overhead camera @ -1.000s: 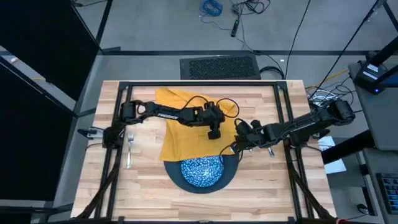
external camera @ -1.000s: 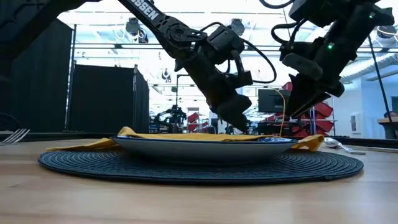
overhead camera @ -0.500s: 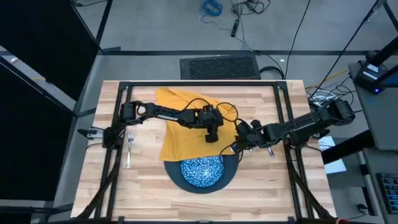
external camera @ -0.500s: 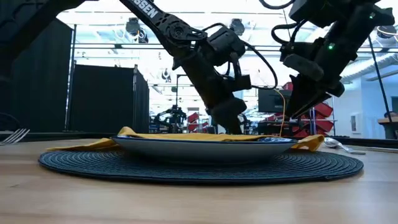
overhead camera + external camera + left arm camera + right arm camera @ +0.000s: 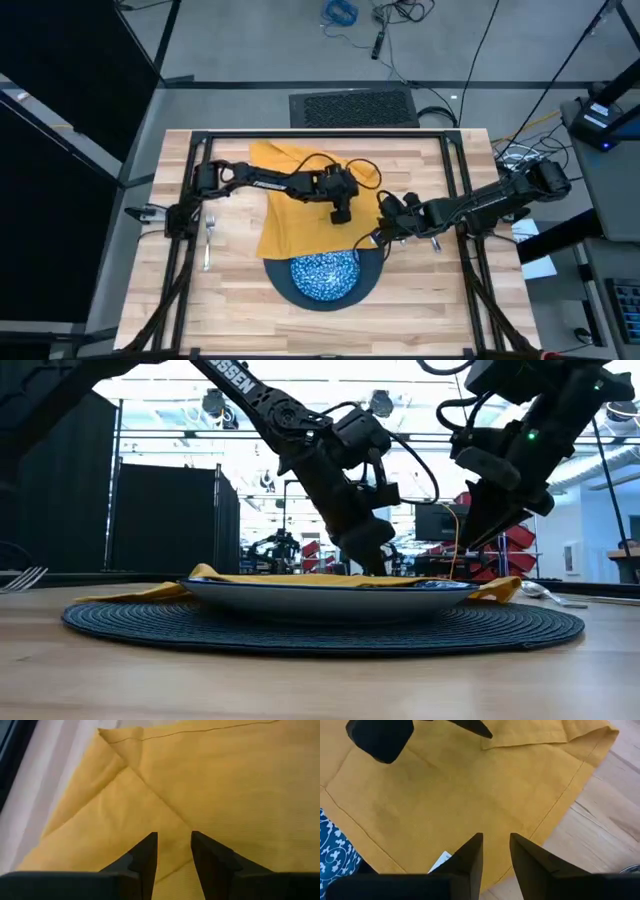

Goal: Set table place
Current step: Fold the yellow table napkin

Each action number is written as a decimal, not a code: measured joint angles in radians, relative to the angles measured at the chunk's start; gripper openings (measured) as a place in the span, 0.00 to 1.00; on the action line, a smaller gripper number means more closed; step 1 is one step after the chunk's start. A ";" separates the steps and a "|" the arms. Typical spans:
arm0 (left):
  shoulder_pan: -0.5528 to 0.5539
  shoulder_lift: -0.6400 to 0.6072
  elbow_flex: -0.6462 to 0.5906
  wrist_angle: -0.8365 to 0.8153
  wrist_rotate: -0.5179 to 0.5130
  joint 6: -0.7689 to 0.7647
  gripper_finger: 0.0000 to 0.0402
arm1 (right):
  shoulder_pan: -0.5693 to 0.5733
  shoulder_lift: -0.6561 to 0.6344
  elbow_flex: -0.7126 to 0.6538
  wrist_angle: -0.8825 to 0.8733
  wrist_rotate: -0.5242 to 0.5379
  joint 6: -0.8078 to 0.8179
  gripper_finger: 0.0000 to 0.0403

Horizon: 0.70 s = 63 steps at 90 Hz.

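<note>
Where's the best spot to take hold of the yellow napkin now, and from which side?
Probably the napkin's right edge, near the plate, where the cloth bunches into a raised fold. The right end effector already hangs beside it with fingers slightly apart; come down from above and pinch the fold. The middle lies flat, giving little to grip. The left end effector hovers over the centre.

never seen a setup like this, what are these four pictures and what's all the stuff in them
Two robot arms work at a wooden table. One picture looks down from above, one looks level across the tabletop, and two come from cameras on the arms' wrists. On the table lie a yellow napkin, a blue speckled dish on a dark round mat, and a fork off to the left. The left tool and the right tool both hover over the napkin, fingers slightly apart, holding nothing.
</note>
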 joint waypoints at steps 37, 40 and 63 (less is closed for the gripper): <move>-0.002 0.052 0.002 0.024 0.006 -0.003 0.27 | 0.000 0.000 0.000 0.000 0.001 -0.006 0.21; -0.002 0.052 0.002 0.024 0.006 -0.003 0.27 | 0.000 0.000 0.000 0.000 0.001 -0.006 0.21; -0.005 0.052 0.002 0.042 0.007 -0.003 0.27 | 0.000 0.001 0.000 -0.001 0.004 -0.014 0.21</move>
